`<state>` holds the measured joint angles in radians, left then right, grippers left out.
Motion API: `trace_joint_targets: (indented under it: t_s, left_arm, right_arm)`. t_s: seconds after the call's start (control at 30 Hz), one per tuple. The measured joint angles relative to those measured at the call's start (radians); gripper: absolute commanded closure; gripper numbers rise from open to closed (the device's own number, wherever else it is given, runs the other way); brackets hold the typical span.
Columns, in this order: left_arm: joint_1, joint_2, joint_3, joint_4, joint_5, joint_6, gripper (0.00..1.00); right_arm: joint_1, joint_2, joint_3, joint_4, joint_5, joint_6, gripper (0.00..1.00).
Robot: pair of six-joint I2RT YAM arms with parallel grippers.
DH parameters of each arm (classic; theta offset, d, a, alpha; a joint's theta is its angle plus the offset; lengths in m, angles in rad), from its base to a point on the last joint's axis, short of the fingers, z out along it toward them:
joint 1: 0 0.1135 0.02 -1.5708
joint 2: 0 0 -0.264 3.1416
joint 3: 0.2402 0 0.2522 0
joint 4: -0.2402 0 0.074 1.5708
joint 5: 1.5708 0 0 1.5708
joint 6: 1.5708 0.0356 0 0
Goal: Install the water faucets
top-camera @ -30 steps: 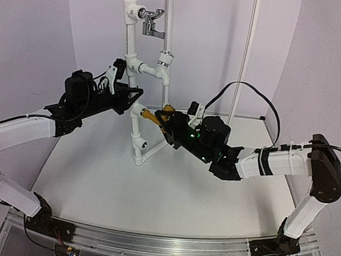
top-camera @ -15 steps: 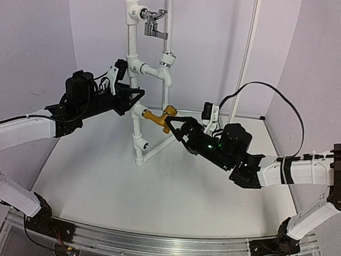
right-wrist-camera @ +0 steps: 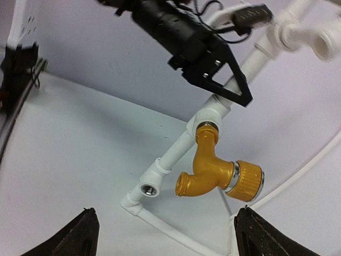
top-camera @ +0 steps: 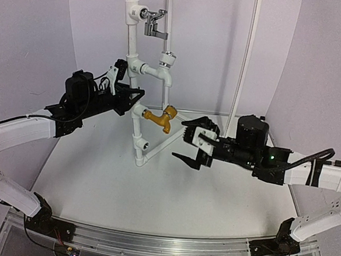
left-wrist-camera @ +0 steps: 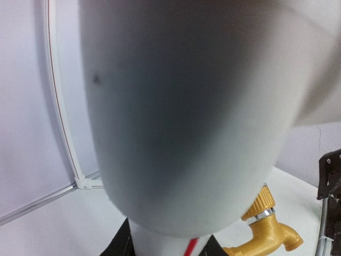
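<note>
Pale lilac walls close in a white table (top-camera: 96, 181), and a white pipe frame (top-camera: 139, 143) stands near its back. From the left, the left gripper (top-camera: 137, 95) reaches the frame's upright, its black fingers pressed together on the pipe; its wrist camera sees little but that pipe (left-wrist-camera: 186, 106) filling the view. High on the frame sit a chrome tap (top-camera: 153, 22) and, lower and a bit to the right, a white tap (top-camera: 166, 60). Just below the left gripper's hold, the brass tap (top-camera: 159, 117) sits in a fitting on the upright, jutting right with its spout turned down; it also shows in the right wrist view (right-wrist-camera: 213, 170). To its right the right gripper (top-camera: 179, 140) hangs near the tap but apart from it, its fingers (right-wrist-camera: 80, 234) spread wide and holding nothing.
</note>
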<state>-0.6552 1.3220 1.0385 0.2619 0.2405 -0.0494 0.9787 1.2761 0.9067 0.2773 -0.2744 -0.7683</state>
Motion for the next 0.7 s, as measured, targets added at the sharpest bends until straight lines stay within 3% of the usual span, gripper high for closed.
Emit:
trace_joint_targets:
  t_s: [0.13,0.27,0.53,0.7]
  left_arm:
    - [0.000,0.000,0.000,0.000,0.001,0.000,1.00]
    - [0.001,0.000,0.000,0.000,0.003,0.000,1.00]
    - [0.002,0.000,0.000,0.000,0.010,0.000,1.00]
    - [0.003,0.000,0.000,0.000,0.011,0.000,1.00]
  right_arm:
    - [0.002,0.053,0.048,-0.027,-0.004,-0.284,0.19]
    - [0.002,0.130,0.076,0.021,0.004,-0.467,0.26]
    - [0.003,0.268,0.101,0.180,0.052,-0.627,0.27]
    - [0.003,0.315,0.121,0.253,0.078,-0.667,0.34]
